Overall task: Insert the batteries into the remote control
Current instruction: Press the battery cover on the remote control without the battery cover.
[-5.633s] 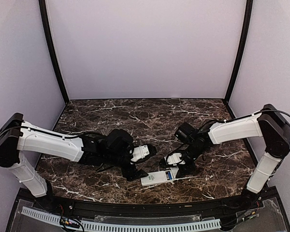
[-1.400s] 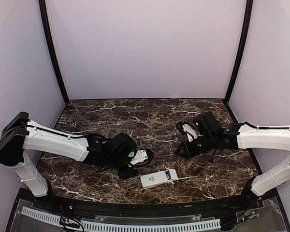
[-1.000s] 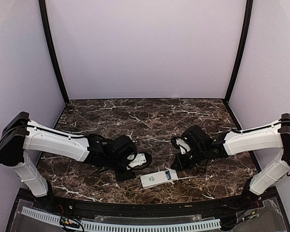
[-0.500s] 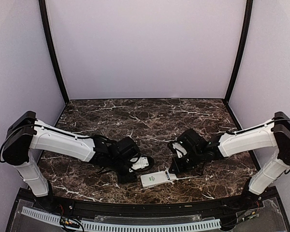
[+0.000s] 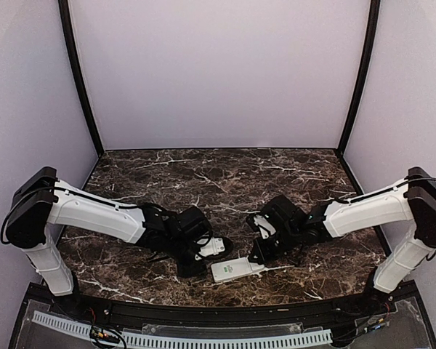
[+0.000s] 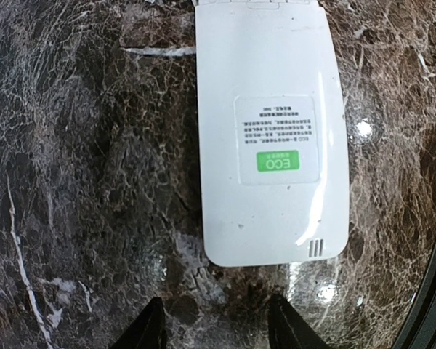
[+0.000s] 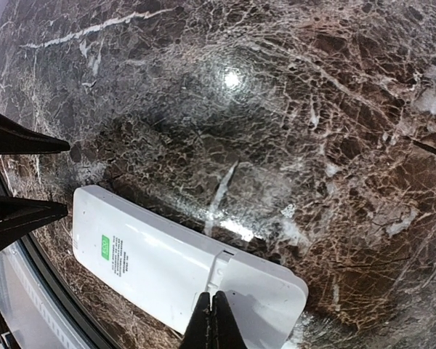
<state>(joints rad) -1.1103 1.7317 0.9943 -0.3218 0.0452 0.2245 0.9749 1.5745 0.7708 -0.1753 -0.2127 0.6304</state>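
Observation:
The remote control [image 5: 232, 270] lies flat near the table's front edge, its white back with a green sticker [image 6: 277, 161] facing up. My left gripper [image 5: 206, 256] stands open just off its left end; in the left wrist view the gripper [image 6: 216, 324] has only bare marble between its fingertips [image 6: 151, 329], a short gap from the remote control [image 6: 269, 138]. My right gripper [image 5: 259, 255] is shut, and its closed tips [image 7: 216, 307] rest on the remote control [image 7: 152, 254] at the seam of the back cover [image 7: 265, 291]. No batteries are in view.
The dark marble table [image 5: 225, 182] is walled by pale panels at the back and sides. A black rim [image 5: 218, 309] runs along the front edge, close to the remote. The left gripper's fingers [image 7: 25, 138] show at the left of the right wrist view.
My right gripper has swung down and to the left onto the remote's right end. The left gripper has come down by the remote's left end. The remote has stayed put.

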